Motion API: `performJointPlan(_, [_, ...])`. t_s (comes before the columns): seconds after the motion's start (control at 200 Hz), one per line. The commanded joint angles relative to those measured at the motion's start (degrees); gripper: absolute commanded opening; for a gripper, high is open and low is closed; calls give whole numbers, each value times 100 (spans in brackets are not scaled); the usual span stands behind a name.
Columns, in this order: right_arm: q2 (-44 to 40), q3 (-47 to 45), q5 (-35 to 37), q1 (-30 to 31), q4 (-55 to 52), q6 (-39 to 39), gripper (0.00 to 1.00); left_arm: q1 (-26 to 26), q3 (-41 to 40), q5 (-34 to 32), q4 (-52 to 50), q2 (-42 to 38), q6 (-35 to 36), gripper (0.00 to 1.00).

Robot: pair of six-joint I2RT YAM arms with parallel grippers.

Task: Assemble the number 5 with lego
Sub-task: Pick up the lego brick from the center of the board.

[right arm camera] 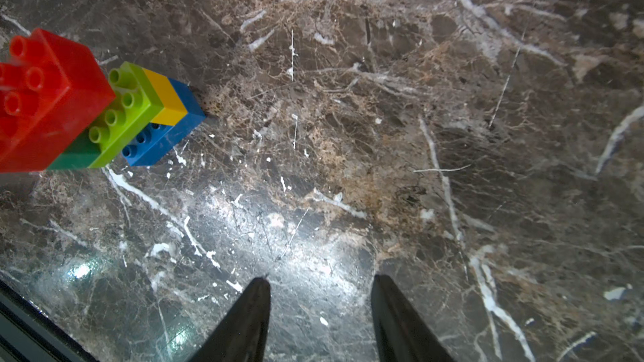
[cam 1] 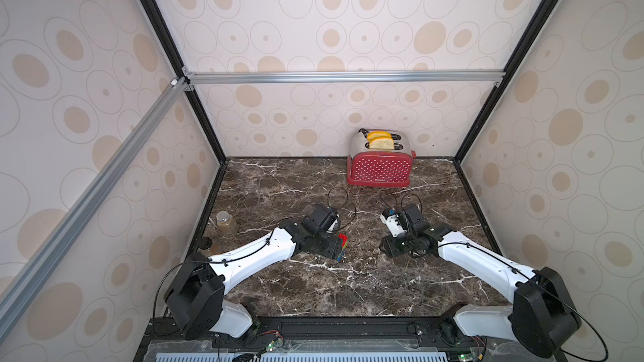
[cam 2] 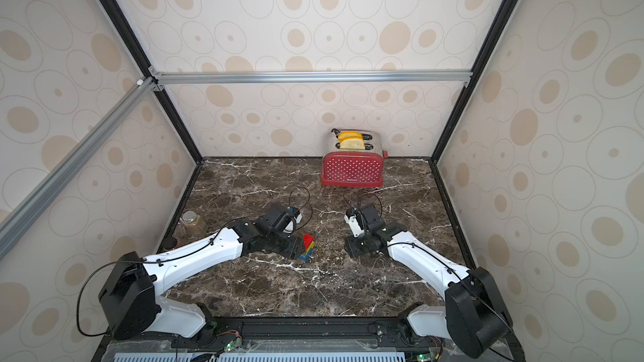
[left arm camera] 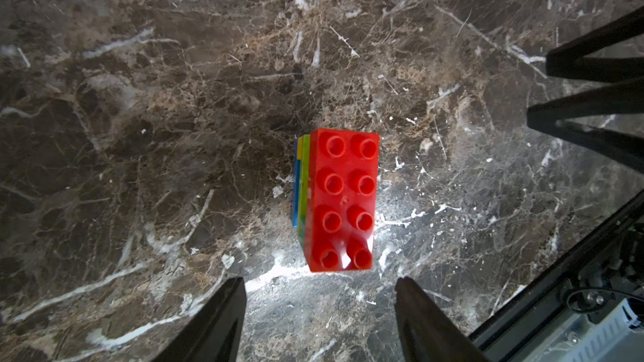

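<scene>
The lego stands on the marble table as one joined stack (cam 1: 342, 244) (cam 2: 308, 246), forming the number 5. The red brick (left arm camera: 345, 200) is on top, with dark green (right arm camera: 75, 159), lime (right arm camera: 129, 114), yellow (right arm camera: 166, 99) and blue (right arm camera: 167, 132) below it. My left gripper (left arm camera: 319, 282) hangs open just beside the stack, touching nothing. My right gripper (right arm camera: 320, 279) is also open and empty over bare marble, well to the right of the stack (right arm camera: 87, 109). In both top views each arm's wrist hides its fingers.
A red polka-dot toaster (cam 1: 380, 168) with two toast slices stands at the back wall. A glass jar (cam 1: 226, 222) and a dark-lidded jar (cam 1: 207, 243) sit at the table's left edge. Patterned walls enclose three sides.
</scene>
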Motion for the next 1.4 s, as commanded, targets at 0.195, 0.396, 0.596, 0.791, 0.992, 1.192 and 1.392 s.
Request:
performJointPlan(0.195, [-103, -65, -174, -122, -137, -173, 53, -225, 516, -290, 130, 581, 48, 68])
performJointPlan(0.396, [-114, -91, -205, -161, -121, -185, 52, -251, 592, -240, 82, 767, 75, 58])
performJointPlan(0.596, [-122, -84, -221, -208, -108, -194, 52, -244, 636, -193, 72, 882, 120, 50])
performJointPlan(0.791, [-149, -99, -215, -244, -109, -180, 52, -243, 727, -195, -7, 900, 158, 40])
performJointPlan(0.992, [-182, -111, -196, -271, -130, -167, 52, -230, 901, -105, -166, 786, 232, 36])
performJointPlan(1.192, [-270, -114, -171, -305, -179, -132, 52, 76, 945, 613, -143, 574, 245, 35])
performJointPlan(1.392, [-433, -151, -174, -348, -242, -73, 52, 519, 864, 1822, 127, 517, 286, 36])
